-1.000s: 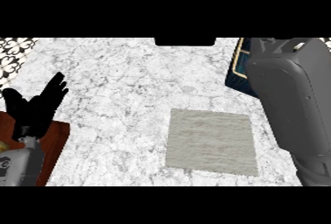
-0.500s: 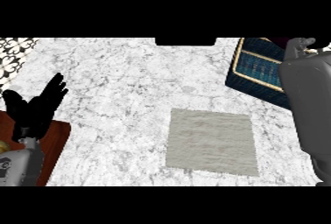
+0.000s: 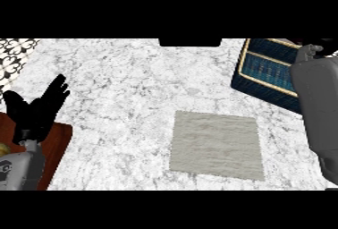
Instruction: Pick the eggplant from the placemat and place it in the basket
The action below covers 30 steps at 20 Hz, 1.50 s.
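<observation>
At the table's [image 3: 132,80] left edge the left robot hand [image 3: 40,109] rests with fingers spread, the placemat [image 3: 217,145] lies bare, and over the basket [image 3: 267,69] at the right edge the right forearm [image 3: 320,112] hides most of its robot hand and any eggplant, so lower straight inside the rim before letting go.

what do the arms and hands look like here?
Left forearm: grey shell with a dark round marking, ending in an all-black left hand with fingers and a thumb. Right forearm: broad, smooth grey casing with rounded edges. The right hand is partly visible. No cables show.
</observation>
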### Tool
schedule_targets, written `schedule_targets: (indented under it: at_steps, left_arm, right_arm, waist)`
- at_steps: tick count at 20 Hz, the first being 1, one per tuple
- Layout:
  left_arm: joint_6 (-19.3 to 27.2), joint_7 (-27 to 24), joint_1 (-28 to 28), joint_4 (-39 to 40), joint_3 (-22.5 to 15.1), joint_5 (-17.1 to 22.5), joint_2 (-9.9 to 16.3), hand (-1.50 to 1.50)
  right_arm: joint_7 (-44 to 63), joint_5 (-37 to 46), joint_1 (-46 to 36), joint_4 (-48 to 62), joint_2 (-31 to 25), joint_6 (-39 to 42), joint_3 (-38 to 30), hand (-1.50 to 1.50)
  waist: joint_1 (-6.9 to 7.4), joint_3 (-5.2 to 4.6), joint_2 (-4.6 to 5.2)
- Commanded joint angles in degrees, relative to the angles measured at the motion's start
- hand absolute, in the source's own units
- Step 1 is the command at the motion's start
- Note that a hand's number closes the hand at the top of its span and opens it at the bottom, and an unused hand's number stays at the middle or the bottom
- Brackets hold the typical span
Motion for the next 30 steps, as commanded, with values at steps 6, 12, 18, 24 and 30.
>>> schedule_targets:
  at_steps: [6,12,18,24,30]
  left_arm:
    - [0.3,0.89,0.12,-1.66,0.1,-0.06,-0.41,0.0]
    - [0.51,0.28,0.25,-0.91,0.07,-0.61,-0.5,0.0]
    - [0.66,0.12,1.7,-1.62,-0.07,-0.82,-0.86,0.0]
    - [0.78,3.36,2.51,-5.09,0.83,0.4,-0.33,0.0]
    - [-1.26,0.51,3.61,-3.49,1.48,0.52,1.06,0.0]
  right_arm:
    - [-10.68,-7.38,-1.04,4.56,-3.64,1.86,-3.54,-1.5]
    - [-12.19,-10.78,0.05,4.89,-1.72,-9.91,-9.85,-1.5]
    - [-11.68,-20.71,5.15,-5.28,-5.29,-9.44,-18.38,-1.5]
    - [-10.48,-34.73,17.8,-17.76,-10.86,5.57,-25.12,-1.5]
    - [-12.86,-47.66,28.74,-18.65,-21.68,22.7,-35.46,-1.5]
  waist:
    - [-0.13,0.0,-0.14]
    - [-0.29,0.02,-0.1]
    - [-1.35,0.02,-0.45]
    - [-1.76,0.03,-0.66]
    - [-2.05,0.03,-0.6]
